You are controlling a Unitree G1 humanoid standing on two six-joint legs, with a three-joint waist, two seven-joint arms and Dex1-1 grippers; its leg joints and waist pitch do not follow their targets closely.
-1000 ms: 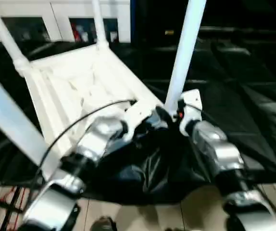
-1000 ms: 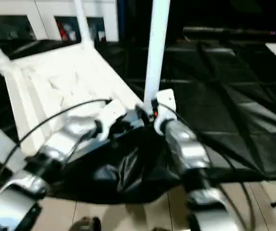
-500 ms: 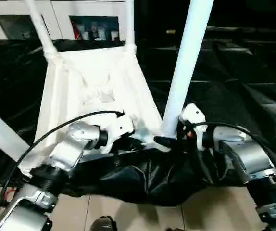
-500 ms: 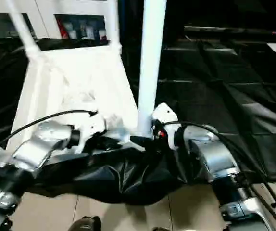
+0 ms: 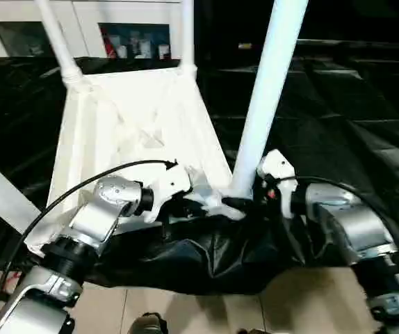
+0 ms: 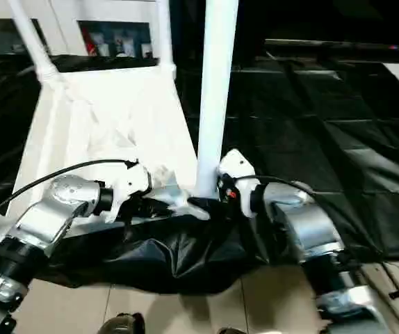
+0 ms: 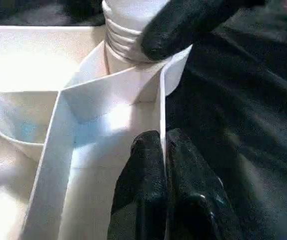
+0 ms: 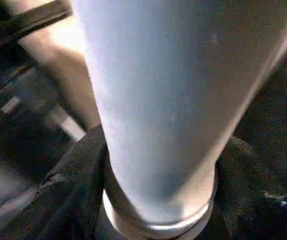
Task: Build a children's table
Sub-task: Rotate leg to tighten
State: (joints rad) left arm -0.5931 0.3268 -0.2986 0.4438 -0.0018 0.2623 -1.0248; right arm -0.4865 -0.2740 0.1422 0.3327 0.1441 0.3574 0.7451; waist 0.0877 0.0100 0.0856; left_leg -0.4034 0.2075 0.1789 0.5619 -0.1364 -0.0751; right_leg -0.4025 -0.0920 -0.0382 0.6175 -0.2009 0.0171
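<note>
Left claw (image 5: 210, 205) is pinching the upturned tabletop's (image 5: 126, 132) near rim beside the corner socket, while the right claw (image 5: 245, 203) is wrapping the base of the upright leg (image 5: 265, 90) seated there, on the black-draped bench (image 5: 338, 139). Left wrist view: two closed fingers (image 7: 148, 170) are clamping the thin rim wall. Right wrist view: black fingers (image 8: 78, 170) are hugging the leg's foot.

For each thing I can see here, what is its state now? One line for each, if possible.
Tabletop: upside down on the black cloth, ribbed underside facing up.
Near leg: upright, its base in the near corner socket.
Far legs: two standing in the far corner sockets.
Left gripper: shut on the tabletop's thin side wall beside the socket.
Right gripper: fingers on both sides of the near leg's base.
Black cloth: wrinkled, bunched at the table's front edge.
</note>
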